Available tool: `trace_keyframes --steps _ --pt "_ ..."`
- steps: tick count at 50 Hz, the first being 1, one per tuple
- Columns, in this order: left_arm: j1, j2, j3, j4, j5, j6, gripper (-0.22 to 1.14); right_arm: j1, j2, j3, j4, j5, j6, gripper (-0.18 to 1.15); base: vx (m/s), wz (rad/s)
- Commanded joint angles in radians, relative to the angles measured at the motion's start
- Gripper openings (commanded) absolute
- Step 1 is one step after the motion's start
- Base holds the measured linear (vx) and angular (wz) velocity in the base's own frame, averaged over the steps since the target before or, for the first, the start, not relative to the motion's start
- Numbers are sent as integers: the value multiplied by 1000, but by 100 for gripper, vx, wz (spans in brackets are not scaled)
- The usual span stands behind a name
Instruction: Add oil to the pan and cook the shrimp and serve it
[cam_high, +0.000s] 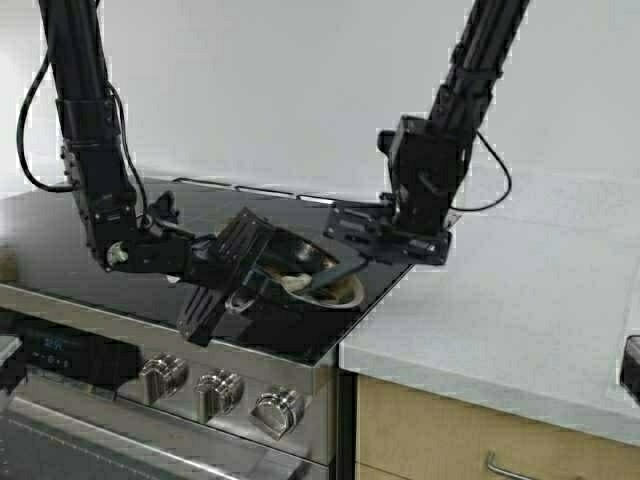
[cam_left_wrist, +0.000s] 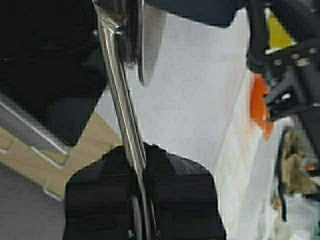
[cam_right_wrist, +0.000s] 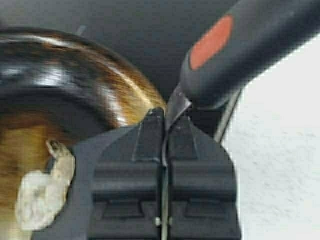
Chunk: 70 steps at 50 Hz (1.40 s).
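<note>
On the black glass stovetop (cam_high: 200, 215), near its front right corner, the pan (cam_high: 318, 272) sits tilted, its browned inside turned toward the right gripper. Its thin steel handle (cam_left_wrist: 125, 135) runs from the rim toward the left arm, so the pan's long axis lies roughly across the stove, from left to right. The left gripper (cam_high: 235, 270) is clamped on that handle; in the left wrist view both black pads meet around the metal bar. The right gripper (cam_high: 375, 245) hangs just beside the pan's right rim, its fingers (cam_right_wrist: 200, 175) pressed together on the thin metal shank of a spatula (cam_right_wrist: 250, 45), whose dark handle with a red oval mark slants up and away over the white counter (cam_high: 500, 300). Inside the pan lies the shrimp (cam_right_wrist: 42, 187), a pale, curled lump on the brown, glossy floor, close to the right gripper's pads. Whether oil coats the pan I cannot tell. Below the stovetop's front edge stand three steel knobs (cam_high: 220, 392).
</note>
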Motion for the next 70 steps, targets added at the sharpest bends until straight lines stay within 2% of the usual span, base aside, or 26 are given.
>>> trace_keyframes --steps 1,20,44,59,70 --pt "-17 -32 -29 12 -20 18 4 28 -66 -15 -8 9 -11 9 0 0" --pt "-15 -31 -31 11 -21 17 4 28 -133 -51 -8 97 -54 9 0 0" --pt "-17 -31 -31 12 -25 -5 4 28 -160 -104 -8 135 -86 9 0 0" --pt "-15 -31 -31 12 -25 -5 4 20 -160 -140 -5 183 -193 9 0 0" --pt "-15 -31 -31 12 -25 -5 4 8 -169 -169 -5 216 -209 9 0 0"
